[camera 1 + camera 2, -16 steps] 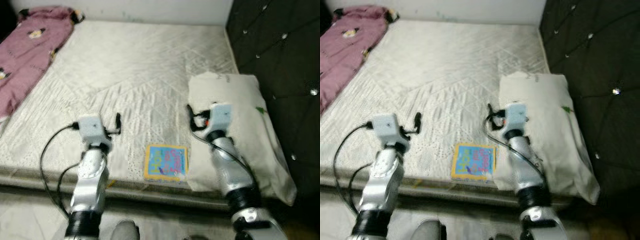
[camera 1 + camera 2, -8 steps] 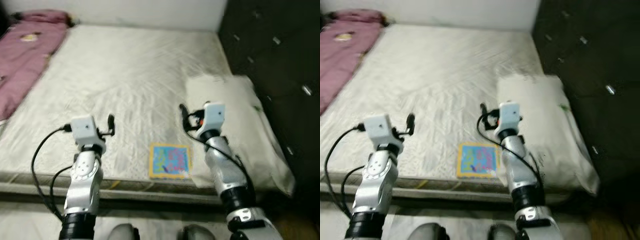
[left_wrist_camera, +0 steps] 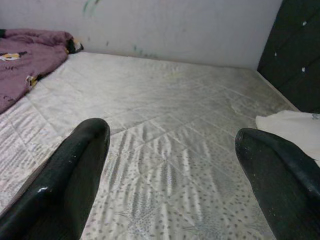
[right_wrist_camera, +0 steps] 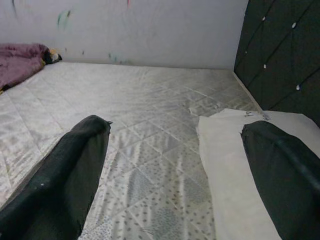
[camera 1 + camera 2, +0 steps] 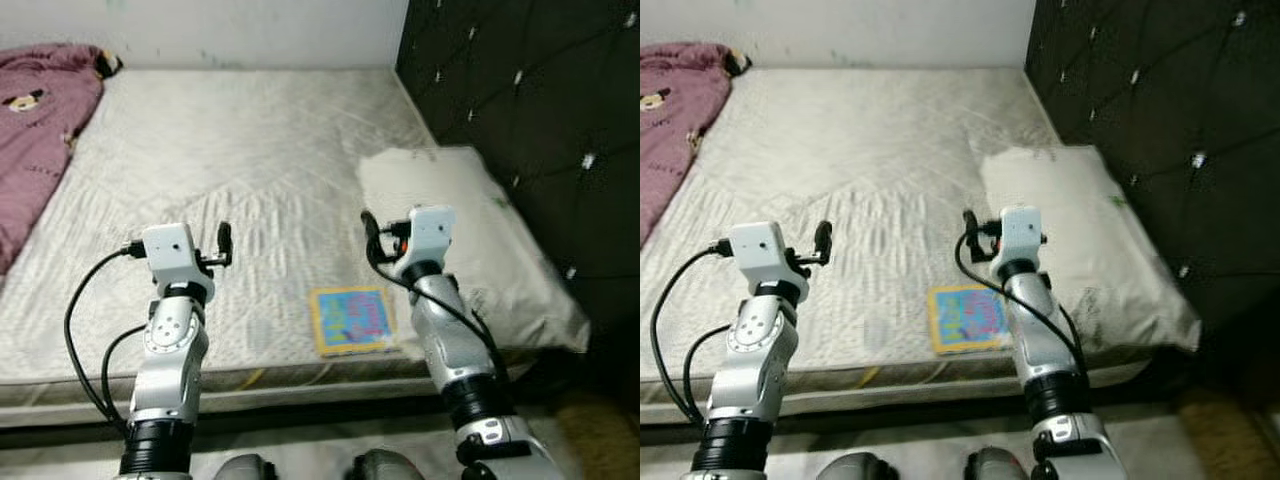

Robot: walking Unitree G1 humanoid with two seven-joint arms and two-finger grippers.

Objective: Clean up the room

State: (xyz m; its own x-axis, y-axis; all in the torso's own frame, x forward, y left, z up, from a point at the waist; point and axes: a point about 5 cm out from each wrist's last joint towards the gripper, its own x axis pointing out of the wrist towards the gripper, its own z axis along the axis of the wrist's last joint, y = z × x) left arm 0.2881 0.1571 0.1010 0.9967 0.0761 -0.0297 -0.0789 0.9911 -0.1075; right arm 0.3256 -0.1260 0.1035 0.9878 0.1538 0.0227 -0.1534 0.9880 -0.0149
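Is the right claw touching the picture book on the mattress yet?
Apart. In the left eye view the right claw hangs open above the pillow's left edge, beyond the book, which lies flat near the front edge by the pillow.

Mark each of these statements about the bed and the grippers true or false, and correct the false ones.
1. A colourful book lies near the mattress front edge. True.
2. The left gripper is shut on the book. False: it is open, holding nothing.
3. The white pillow lies beside the dark headboard. True.
4. The purple blanket covers the pillow. False: it lies at the far left.
5. The right gripper is open. True.
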